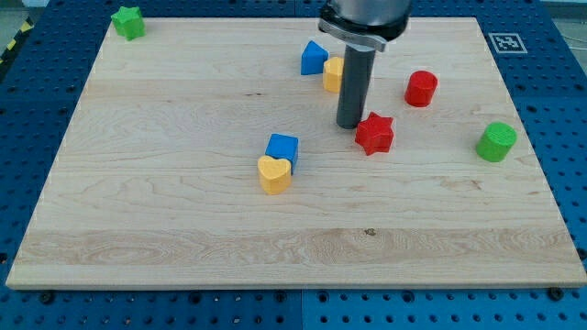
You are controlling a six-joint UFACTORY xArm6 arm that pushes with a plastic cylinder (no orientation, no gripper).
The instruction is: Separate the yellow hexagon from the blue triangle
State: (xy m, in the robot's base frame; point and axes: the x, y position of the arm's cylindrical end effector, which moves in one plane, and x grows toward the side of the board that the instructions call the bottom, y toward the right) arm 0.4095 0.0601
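Observation:
The yellow hexagon point(332, 73) lies near the view's top centre, touching the right side of the blue triangle point(314, 58). My rod comes down from the top and partly hides the hexagon's right side. My tip point(349, 125) rests on the board below and slightly right of the hexagon, just left of the red star point(374, 134).
A blue cube point(282, 148) touches a yellow heart point(273, 173) at the centre-left. A red cylinder point(421, 89) and a green cylinder point(496, 142) lie at the right. A green star point(128, 22) sits at the top-left corner of the wooden board point(138, 229).

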